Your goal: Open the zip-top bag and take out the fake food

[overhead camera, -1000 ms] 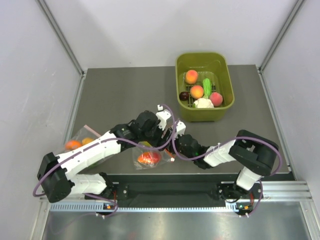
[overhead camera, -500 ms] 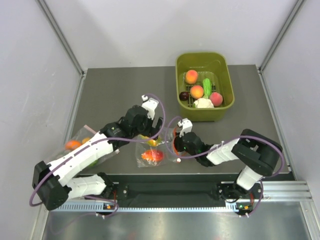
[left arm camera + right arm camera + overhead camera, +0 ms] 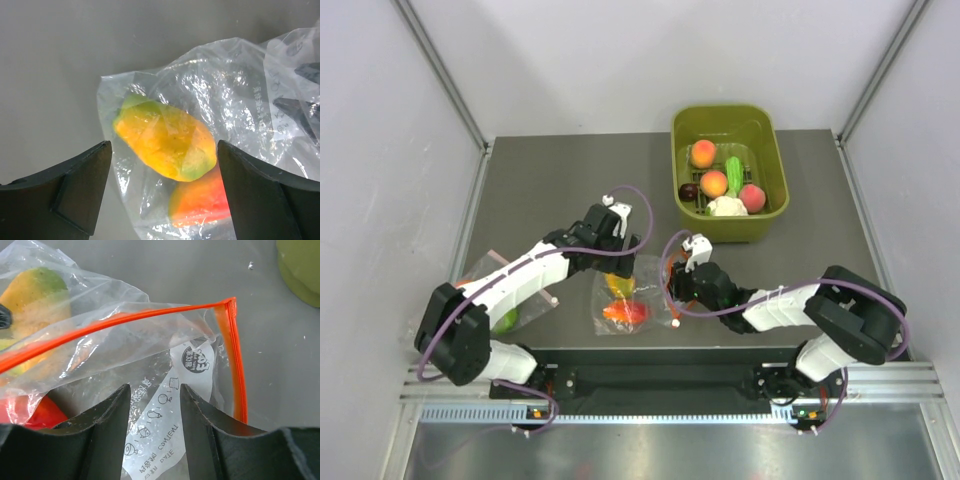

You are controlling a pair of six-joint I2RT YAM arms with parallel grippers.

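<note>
The zip-top bag (image 3: pixel 642 272) lies near the table's front edge, its orange-red zip strip (image 3: pixel 125 317) parted into a loop. Inside it is fake food: a yellow-orange piece (image 3: pixel 165 142) and a glossy red piece (image 3: pixel 202 200) below it. My left gripper (image 3: pixel 162 172) hovers open over the bag's closed end, its jaws either side of the yellow-orange piece and apart from it. At the bag's mouth, my right gripper (image 3: pixel 155 412) has its jaws apart over the printed label (image 3: pixel 167 405). From above, the left gripper (image 3: pixel 610 252) and right gripper (image 3: pixel 677 288) flank the bag.
A green bin (image 3: pixel 770 215) at the back right holds peaches, a green piece, a white cauliflower and a dark plum. A second clear bag (image 3: pixel 485 285) with orange and green pieces lies at the left edge under my left arm.
My left gripper has opened wide and moved down and left from the bag's mouth. The right gripper shifted slightly right, and the yellow-orange piece now shows in the bag.
</note>
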